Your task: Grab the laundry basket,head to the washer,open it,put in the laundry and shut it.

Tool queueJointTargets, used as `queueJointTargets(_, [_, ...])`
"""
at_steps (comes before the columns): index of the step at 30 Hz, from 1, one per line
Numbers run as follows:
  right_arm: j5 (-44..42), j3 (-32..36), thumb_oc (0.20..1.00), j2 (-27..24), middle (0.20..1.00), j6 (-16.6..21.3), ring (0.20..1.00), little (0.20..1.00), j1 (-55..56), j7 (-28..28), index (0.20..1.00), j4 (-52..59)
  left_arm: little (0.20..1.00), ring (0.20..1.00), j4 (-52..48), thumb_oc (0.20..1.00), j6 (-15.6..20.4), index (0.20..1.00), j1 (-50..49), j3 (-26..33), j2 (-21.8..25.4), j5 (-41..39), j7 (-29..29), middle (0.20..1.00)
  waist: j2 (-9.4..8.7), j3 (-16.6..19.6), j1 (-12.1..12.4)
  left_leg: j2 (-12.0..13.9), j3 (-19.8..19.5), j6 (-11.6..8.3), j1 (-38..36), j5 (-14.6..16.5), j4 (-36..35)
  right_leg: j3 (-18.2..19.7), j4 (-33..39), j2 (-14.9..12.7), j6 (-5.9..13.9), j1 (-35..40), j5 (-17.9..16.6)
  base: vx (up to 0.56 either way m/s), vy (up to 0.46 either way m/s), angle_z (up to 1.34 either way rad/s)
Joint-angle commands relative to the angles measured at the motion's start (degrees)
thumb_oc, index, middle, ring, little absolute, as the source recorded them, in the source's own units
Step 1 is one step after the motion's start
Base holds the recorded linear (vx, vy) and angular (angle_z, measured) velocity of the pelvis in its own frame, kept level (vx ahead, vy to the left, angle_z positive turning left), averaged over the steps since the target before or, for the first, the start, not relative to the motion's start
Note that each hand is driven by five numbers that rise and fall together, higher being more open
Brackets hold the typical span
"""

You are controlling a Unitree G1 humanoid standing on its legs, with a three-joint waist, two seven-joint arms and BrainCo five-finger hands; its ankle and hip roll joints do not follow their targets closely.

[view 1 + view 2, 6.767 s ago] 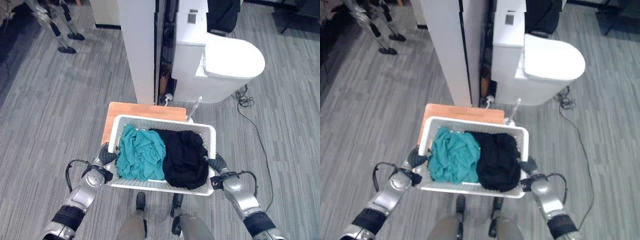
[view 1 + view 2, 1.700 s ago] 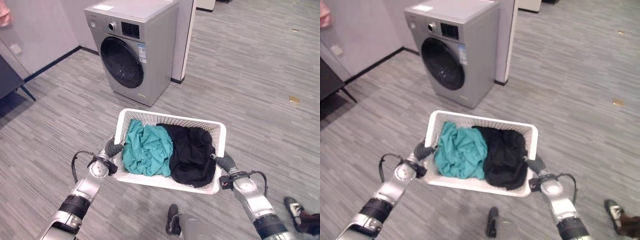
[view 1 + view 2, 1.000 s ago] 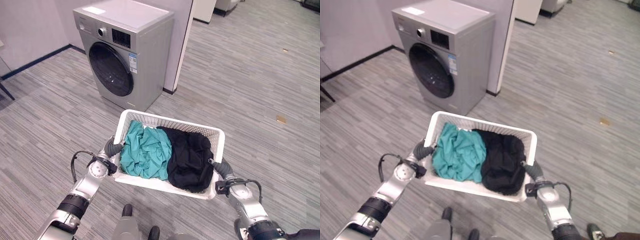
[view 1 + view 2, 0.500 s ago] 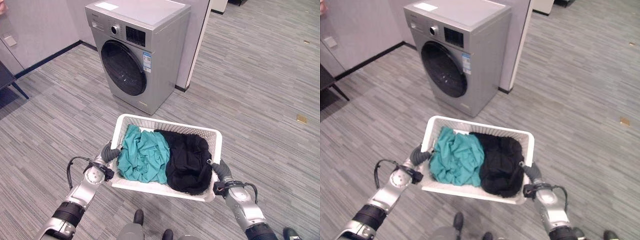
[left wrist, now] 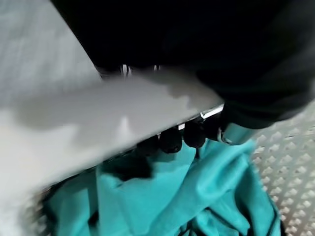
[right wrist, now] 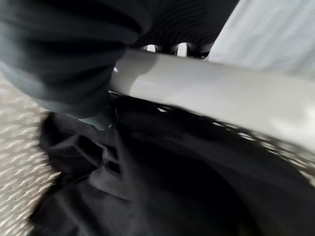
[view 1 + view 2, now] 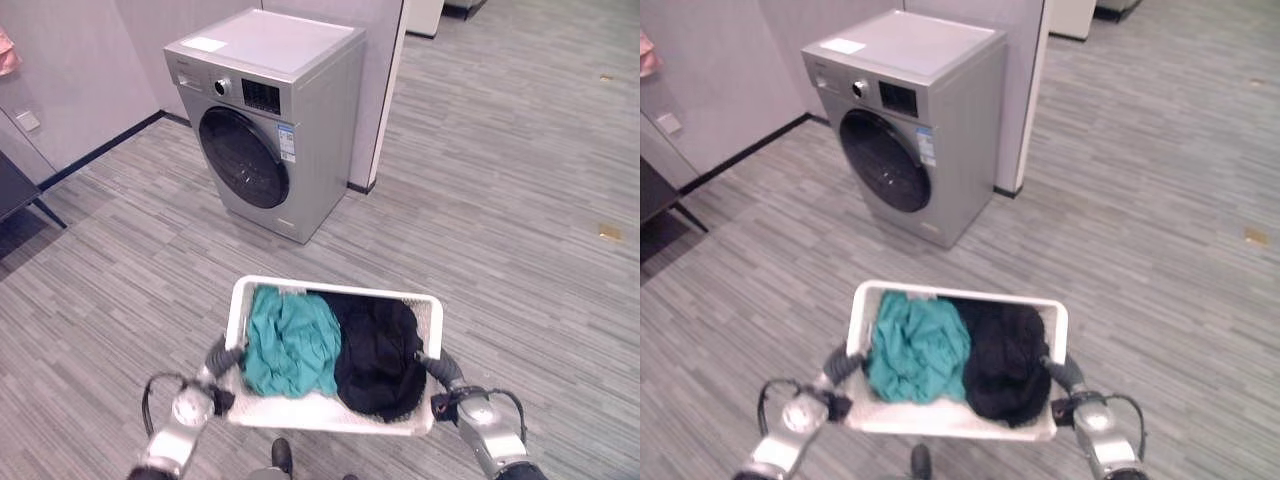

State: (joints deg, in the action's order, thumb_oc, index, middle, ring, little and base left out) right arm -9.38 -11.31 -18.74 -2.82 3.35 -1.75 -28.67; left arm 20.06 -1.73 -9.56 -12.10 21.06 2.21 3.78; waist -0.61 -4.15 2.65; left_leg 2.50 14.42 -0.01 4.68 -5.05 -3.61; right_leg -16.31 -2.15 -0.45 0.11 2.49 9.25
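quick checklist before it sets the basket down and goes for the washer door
1. Left robot hand curled over the rim of the white perforated plastic laundry basket: ok.
2. Right robot hand on the opposite rim: fingers wrap the rim in the right wrist view: ok.
3. Laundry contained: crumpled teal garment and black garment both sit inside the basket, nothing hanging over the rim: ok.
4. Silver front-loading washing machine ahead, with grey striped floor between it and the basket: ok.
5. Round dark washer door looks closed: ok.
6. Door handle or latch position: cannot tell.
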Motion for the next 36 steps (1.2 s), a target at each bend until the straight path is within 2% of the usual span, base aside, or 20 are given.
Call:
queueJointTargets(1, [-0.1, 5.2, 0.200, -5.5, 0.200, 2.8, 0.200, 0.200, -0.5, -1.4, 0.200, 3.0, 0.200, 0.200, -1.7, 0.200, 2.8, 0.200, 2.0, 7.5, 3.0, -1.4, 2.1, 0.200, 0.08, -2.7, 1.3, -0.7, 3.8, 0.72, -1.4, 8.3, 3.8, -6.8, 6.6, -5.3, 4.71, 2.0, -3.1, 0.02, -0.010, 0.06])
queueJointTargets(12, [1.1, 7.3, 0.200, -8.0, 0.200, 4.5, 0.200, 0.200, -1.8, -1.1, 0.200, 16.9, 0.200, 0.200, -5.2, 0.200, 3.5, 0.200, 3.1, 10.4, 4.7, 0.7, 3.0, 0.200, -0.58, -2.9, 2.2, -0.8, 3.3, 0.90, -1.6, 8.5, 2.9, -6.7, 7.0, -5.5, 5.58, 1.1, -4.2, 0.01, 0.003, 0.01])
queueJointTargets(19, [2.6, 10.0, 0.200, -10.5, 0.200, 4.5, 0.200, 0.200, -4.7, -1.1, 0.200, 20.6, 0.200, 0.200, -10.1, 0.200, 4.1, 0.200, 6.1, 13.0, 7.4, 1.7, 3.7, 0.200, -1.56, -2.7, 3.5, -1.4, 2.0, 1.40, 0.0, 10.8, 6.2, -7.1, 5.5, -6.8, 6.03, 1.1, -3.7, 0.05, 0.051, 0.02])
queueJointTargets(21, [3.0, 10.6, 0.200, -11.2, 0.200, 4.3, 0.200, 0.200, -6.2, -1.3, 0.200, 20.2, 0.200, 0.200, -10.9, 0.200, 4.0, 0.200, 8.5, 13.3, 8.2, 2.1, 4.3, 0.200, -1.85, -2.8, 3.7, -1.9, 0.9, 1.83, 0.8, 12.0, 8.5, -7.1, 2.8, -7.6, 6.08, 0.9, -2.8, 0.11, 0.115, 0.18])
queueJointTargets(22, [3.0, 10.6, 0.200, -11.6, 0.200, 4.3, 0.200, 0.200, -7.9, -1.6, 0.200, 19.9, 0.200, 0.200, -11.7, 0.200, 3.8, 0.200, 11.0, 12.9, 9.1, 3.0, 4.7, 0.200, -1.97, -2.7, 3.8, -2.5, 0.1, 2.71, 0.7, 13.0, 9.6, -6.9, -2.2, -8.1, 5.93, 0.3, -1.2, 0.07, 0.093, 0.14])
queueJointTargets(23, [3.0, 10.6, 0.200, -11.6, 0.200, 4.3, 0.200, 0.200, -8.1, -1.6, 0.200, 19.8, 0.200, 0.200, -11.7, 0.200, 3.7, 0.200, 11.2, 12.9, 9.1, 3.0, 4.7, 0.200, -2.04, -2.9, 3.8, -2.6, 0.0, 2.80, 0.7, 13.1, 9.7, -6.9, -3.0, -8.4, 6.01, 0.0, -0.7, 0.19, 0.196, 0.23])
queueJointTargets(24, [3.1, 10.8, 0.200, -11.6, 0.200, 3.9, 0.200, 0.200, -9.1, -1.7, 0.200, 20.2, 0.200, 0.200, -12.5, 0.200, 3.4, 0.200, 13.3, 12.2, 10.0, 3.9, 5.3, 0.200, -2.13, -3.4, 3.4, -3.5, -0.9, 3.93, -0.4, 14.1, 10.3, -6.8, -11.5, -9.7, 6.30, -1.6, 0.3, 0.11, 0.110, 0.25])
queueJointTargets(25, [3.1, 10.8, 0.200, -11.6, 0.200, 3.9, 0.200, 0.200, -9.1, -1.7, 0.200, 20.2, 0.200, 0.200, -12.5, 0.200, 3.4, 0.200, 13.3, 12.2, 10.0, 3.9, 5.3, 0.200, -2.20, -3.5, 3.4, -3.6, -0.9, 3.96, -0.4, 14.2, 10.3, -6.8, -11.7, -9.8, 6.34, -1.7, 0.5, 0.22, 0.202, 0.31])
queueJointTargets(26, [3.4, 9.9, 0.200, -11.8, 0.200, 3.6, 0.200, 0.200, -10.6, -1.5, 0.200, 20.9, 0.200, 0.200, -12.1, 0.200, 3.1, 0.200, 15.3, 11.7, 10.4, 4.4, 6.4, 0.200, -1.96, -4.4, 2.6, -4.1, -1.5, 4.97, -2.1, 15.4, 10.9, -6.0, -19.2, -10.6, 7.21, -4.4, -0.4, 0.16, 0.139, 0.42])
queueJointTargets(27, [3.3, 9.8, 0.200, -11.7, 0.200, 3.7, 0.200, 0.200, -11.6, -1.5, 0.200, 21.1, 0.200, 0.200, -11.8, 0.200, 2.9, 0.200, 16.4, 11.3, 10.7, 4.8, 6.9, 0.200, -1.78, -5.2, 2.1, -4.3, -1.9, 5.37, -3.2, 15.8, 10.8, -4.9, -23.0, -10.4, 7.52, -7.3, -0.9, 0.23, 0.161, 0.46])
queueJointTargets(28, [3.3, 9.7, 0.200, -11.9, 0.200, 3.9, 0.200, 0.200, -12.2, -1.5, 0.200, 21.4, 0.200, 0.200, -11.8, 0.200, 2.9, 0.200, 17.1, 10.9, 10.8, 4.8, 7.2, 0.200, -1.49, -5.9, 1.4, -4.3, -2.7, 5.37, -4.3, 15.9, 10.4, -3.4, -23.5, -9.1, 7.13, -10.0, -0.8, 0.09, 0.059, 0.35])
queueJointTargets(29, [3.3, 9.9, 0.200, -12.3, 0.200, 4.0, 0.200, 0.200, -12.7, -1.8, 0.200, 21.7, 0.200, 0.200, -11.7, 0.200, 3.0, 0.200, 17.7, 10.8, 10.7, 4.8, 7.3, 0.200, -1.22, -6.5, 1.0, -4.1, -2.4, 5.31, -4.5, 14.8, 9.8, -3.3, -22.1, -8.4, 6.17, -11.9, -1.6, 0.11, 0.020, 0.30])
queueJointTargets(31, [2.9, 9.9, 0.200, -12.7, 0.200, 4.2, 0.200, 0.200, -13.2, -2.2, 0.200, 21.8, 0.200, 0.200, -11.7, 0.200, 3.2, 0.200, 18.5, 10.6, 10.5, 4.7, 7.4, 0.200, -0.88, -6.9, 0.4, -4.1, -3.2, 5.24, -5.4, 15.4, 9.6, -2.3, -19.6, -7.6, 5.73, -13.4, -1.6, 0.15, -0.012, 0.34])
queueJointTargets(32, [2.6, 10.0, 0.200, -13.0, 0.200, 4.5, 0.200, 0.200, -13.5, -2.8, 0.200, 22.6, 0.200, 0.200, -11.4, 0.200, 3.5, 0.200, 19.5, 10.2, 10.3, 4.5, 7.6, 0.200, -0.68, -7.1, -0.8, -4.4, -5.0, 5.15, -7.6, 16.8, 9.1, 0.1, -14.2, -6.5, 5.60, -16.1, -3.4, 0.33, -0.041, 0.30])
queueJointTargets(33, [2.6, 9.9, 0.200, -13.4, 0.200, 4.5, 0.200, 0.200, -13.9, -3.1, 0.200, 22.9, 0.200, 0.200, -11.1, 0.200, 3.5, 0.200, 20.2, 10.0, 10.1, 4.5, 8.0, 0.200, -0.93, -7.2, -1.6, -5.0, -6.2, 5.27, -9.1, 17.9, 9.1, 1.9, -10.7, -6.0, 6.14, -18.3, -5.1, 0.33, -0.036, 0.36])
queueJointTargets(34, [2.6, 9.9, 0.200, -13.4, 0.200, 4.5, 0.200, 0.200, -13.9, -3.1, 0.200, 22.9, 0.200, 0.200, -11.0, 0.200, 3.5, 0.200, 20.4, 10.0, 10.1, 4.5, 8.0, 0.200, -0.71, -7.2, -1.6, -4.8, -6.2, 5.27, -9.2, 18.0, 9.1, 1.8, -10.0, -5.8, 6.16, -18.0, -5.5, 0.38, -0.045, 0.38])
queueJointTargets(35, [2.8, 9.5, 0.200, -13.4, 0.200, 4.5, 0.200, 0.200, -14.4, -3.3, 0.200, 24.0, 0.200, 0.200, -10.4, 0.200, 3.4, 0.200, 21.0, 10.1, 9.9, 4.6, 8.5, 0.200, -0.99, -7.2, -2.1, -5.4, -7.0, 4.91, -11.0, 19.4, 9.0, 0.9, -3.2, -5.5, 7.43, -19.5, -8.4, 0.44, -0.035, 0.39])
queueJointTargets(36, [2.8, 9.0, 0.200, -13.2, 0.200, 4.6, 0.200, 0.200, -14.8, -3.2, 0.200, 24.1, 0.200, 0.200, -9.8, 0.200, 3.3, 0.200, 21.3, 10.2, 9.8, 4.7, 8.8, 0.200, -0.77, -6.7, -2.0, -5.3, -7.5, 4.65, -12.6, 21.0, 9.0, -0.9, -1.4, -4.8, 8.27, -19.5, -8.6, 0.55, -0.060, 0.35])
